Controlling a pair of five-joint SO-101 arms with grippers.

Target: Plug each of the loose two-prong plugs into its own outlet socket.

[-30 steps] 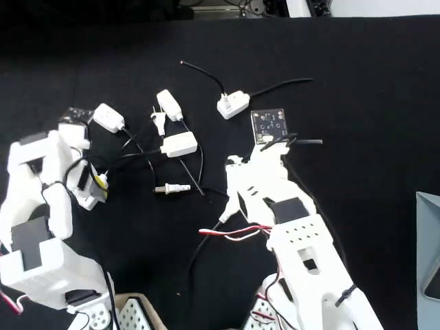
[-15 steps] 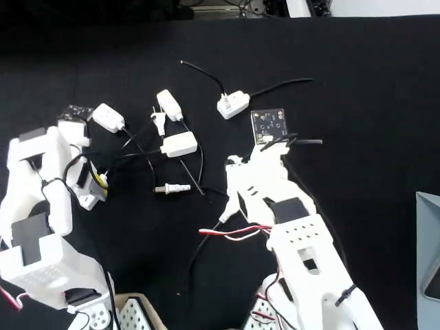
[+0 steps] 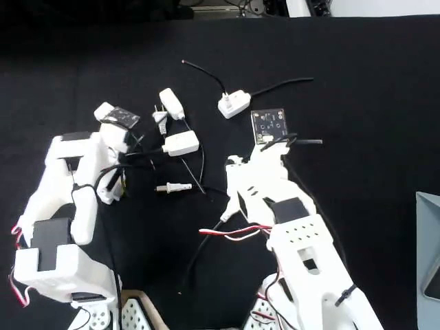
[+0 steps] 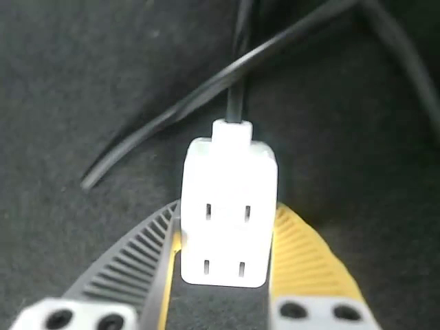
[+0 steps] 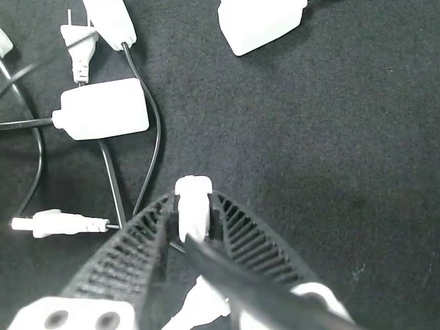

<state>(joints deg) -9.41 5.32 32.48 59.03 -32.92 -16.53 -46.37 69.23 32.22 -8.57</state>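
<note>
My left gripper (image 4: 227, 237) is shut on a white outlet socket (image 4: 229, 206), its two pairs of slots facing the camera and its black cable running away over the mat. In the high view that socket (image 3: 104, 111) sits at the tip of the left arm. My right gripper (image 5: 194, 223) is shut on a white two-prong plug (image 5: 194, 203), held low over the mat near the middle (image 3: 235, 163). Ahead of it lie a white socket (image 5: 103, 108), a loose plug (image 5: 77, 45) and another loose plug (image 5: 58, 223).
Two more white sockets (image 3: 234, 104) (image 3: 170, 103) lie at the back, with black cables looped between them. A small dark circuit board (image 3: 269, 125) sits just beyond the right arm. A grey-blue object (image 3: 427, 247) stands at the right edge.
The left arm has swung to the right, toward the group of sockets, and its tip is now at the leftmost socket. The right arm has not moved.
</note>
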